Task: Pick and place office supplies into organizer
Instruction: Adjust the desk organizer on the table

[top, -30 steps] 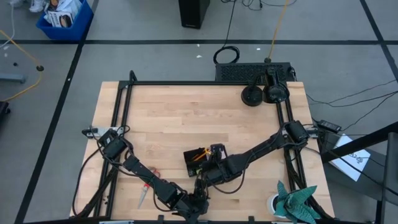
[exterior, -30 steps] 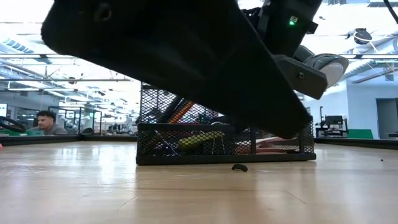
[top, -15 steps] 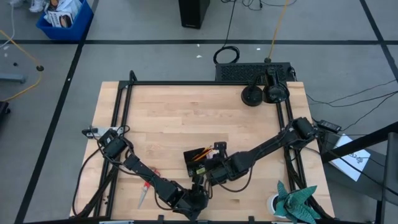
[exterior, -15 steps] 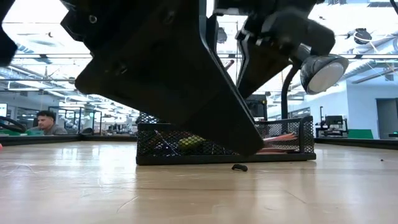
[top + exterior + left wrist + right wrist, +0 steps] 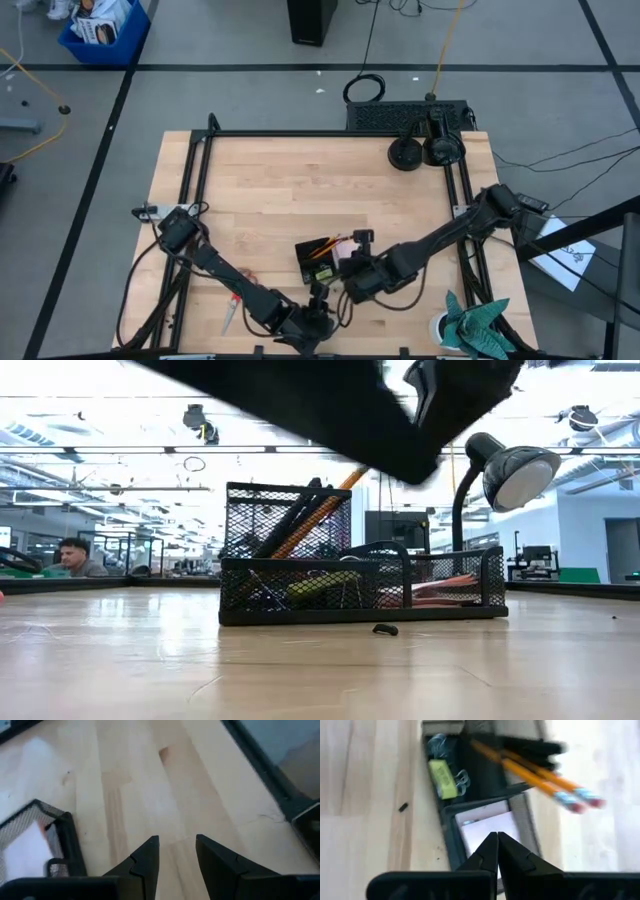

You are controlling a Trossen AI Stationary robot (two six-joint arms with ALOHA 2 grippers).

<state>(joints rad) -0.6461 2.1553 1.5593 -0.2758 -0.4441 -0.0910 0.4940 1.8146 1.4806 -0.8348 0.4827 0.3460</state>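
The table [image 5: 300,190] bore the organizer [image 5: 322,258] near its front edge, a black mesh tray already holding orange pencils [image 5: 540,780], black pens [image 5: 530,745], a small yellow pad [image 5: 441,779] and a white pad [image 5: 487,827]. The left gripper [image 5: 175,852] hovered just in front of it over bare wood, jaws partly open and empty. The right gripper [image 5: 496,851] hung over the white pad's compartment, jaws closed with nothing between them. This looked like the end of a drop-off; next would be fetching what remained out: the red-handled scissors [image 5: 236,303] at the front left, and a tiny binder clip [image 5: 385,628] just before the tray
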